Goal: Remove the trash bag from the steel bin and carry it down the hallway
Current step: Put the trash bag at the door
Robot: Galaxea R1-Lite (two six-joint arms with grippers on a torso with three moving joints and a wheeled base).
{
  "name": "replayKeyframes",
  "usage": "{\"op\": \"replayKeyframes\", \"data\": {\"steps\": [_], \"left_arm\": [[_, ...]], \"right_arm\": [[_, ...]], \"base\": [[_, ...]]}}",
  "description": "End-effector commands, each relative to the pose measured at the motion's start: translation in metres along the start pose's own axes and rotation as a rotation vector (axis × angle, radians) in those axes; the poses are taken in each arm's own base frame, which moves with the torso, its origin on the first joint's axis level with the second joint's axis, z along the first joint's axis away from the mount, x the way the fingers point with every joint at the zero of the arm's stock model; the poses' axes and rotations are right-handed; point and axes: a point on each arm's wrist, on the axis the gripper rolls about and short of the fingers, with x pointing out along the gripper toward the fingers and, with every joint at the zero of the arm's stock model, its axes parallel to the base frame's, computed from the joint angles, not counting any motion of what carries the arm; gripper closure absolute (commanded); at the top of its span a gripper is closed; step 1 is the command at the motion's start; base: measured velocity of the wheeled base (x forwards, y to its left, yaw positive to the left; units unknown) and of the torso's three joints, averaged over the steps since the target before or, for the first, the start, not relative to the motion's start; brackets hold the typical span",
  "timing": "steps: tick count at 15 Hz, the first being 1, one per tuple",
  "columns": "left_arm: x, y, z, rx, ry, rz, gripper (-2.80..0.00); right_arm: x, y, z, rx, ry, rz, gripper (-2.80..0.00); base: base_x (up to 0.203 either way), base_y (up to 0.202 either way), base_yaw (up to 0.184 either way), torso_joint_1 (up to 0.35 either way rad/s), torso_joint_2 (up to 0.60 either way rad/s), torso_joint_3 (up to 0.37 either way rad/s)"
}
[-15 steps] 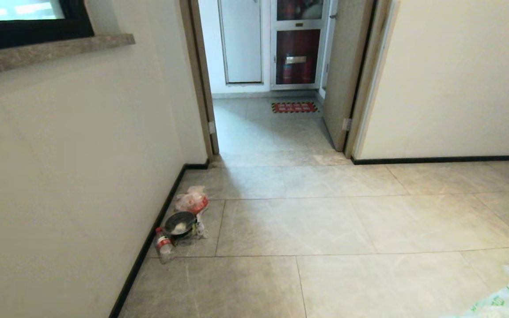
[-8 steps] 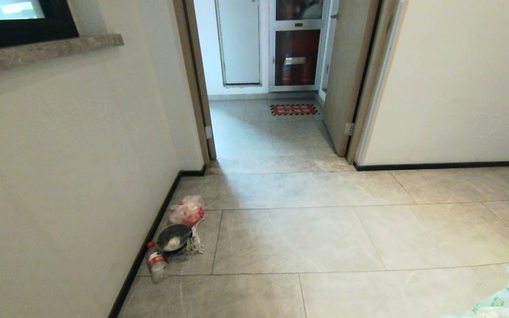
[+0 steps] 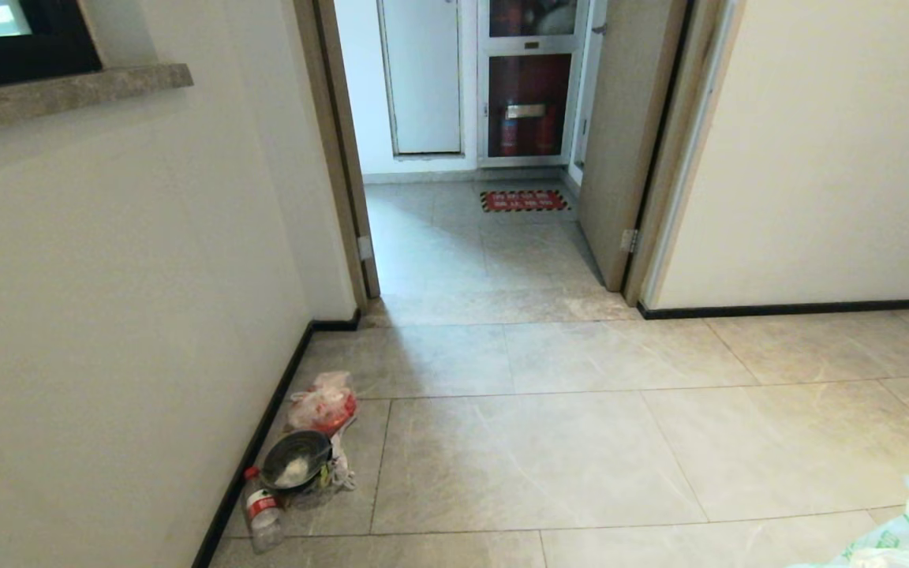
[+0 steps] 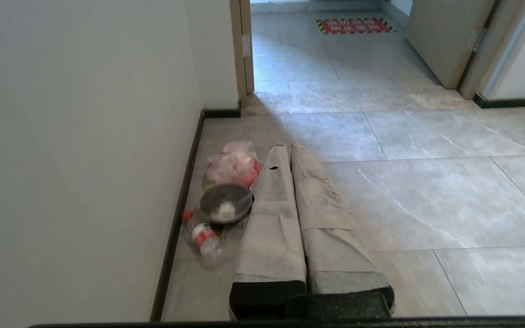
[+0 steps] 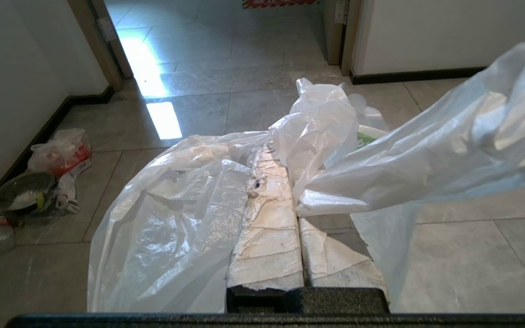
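The trash bag [image 5: 171, 218], thin translucent white plastic, billows over and around my right gripper [image 5: 285, 157], which is shut on a fold of it. One corner of the bag with green print shows at the lower right of the head view [image 3: 908, 536]. My left gripper [image 4: 289, 148] is shut with nothing in it and hangs level above the floor near the left wall. Ahead runs the hallway [image 3: 541, 450] of glossy grey tiles, with white walls and dark baseboards. The steel bin is out of view.
Litter lies against the left wall: a pink bag [image 3: 322, 402], a black bowl [image 3: 295, 460] and a plastic bottle [image 3: 263, 509]. Ahead stands an open doorway with a brown frame [image 3: 344, 158], a door [image 3: 620, 142] swung inward and a red mat [image 3: 524, 200] beyond.
The whole view has shifted: the camera has moved forward, so the doorway is nearer and the litter has slid down and left. The bag corner stays in the same place.
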Motion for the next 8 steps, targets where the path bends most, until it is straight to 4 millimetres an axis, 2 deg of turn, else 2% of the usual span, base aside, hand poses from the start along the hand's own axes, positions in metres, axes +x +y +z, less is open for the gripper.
{"op": "replayKeyframes", "data": {"steps": [1, 5, 6, 8], "left_arm": [[0.0, 0.0, 0.0, 0.0, 0.0, 0.001, 0.0], [0.0, 0.0, 0.0, 0.007, 0.0, -0.001, 0.0], [0.0, 0.0, 0.0, 0.006, 0.0, 0.001, 0.0], [0.0, 0.0, 0.0, 0.007, 0.0, -0.001, 0.0]], "right_arm": [[0.0001, 0.0, 0.0, 0.0, 0.002, 0.0, 0.0], [0.0, 0.0, -0.0001, -0.002, 0.0, 0.0, 0.0], [0.0, 0.0, -0.0001, 0.0, 0.0, 0.0, 0.0], [0.0001, 0.0, 0.0, -0.001, 0.001, 0.0, 0.0]], "base": [[0.178, 0.0, -0.006, 0.002, 0.0, 0.002], [0.189, 0.0, -0.003, 0.001, 0.0, 0.006], [0.126, 0.0, -0.003, 0.002, 0.0, 0.0], [0.0, 0.0, 0.0, 0.0, 0.0, 0.0]]}}
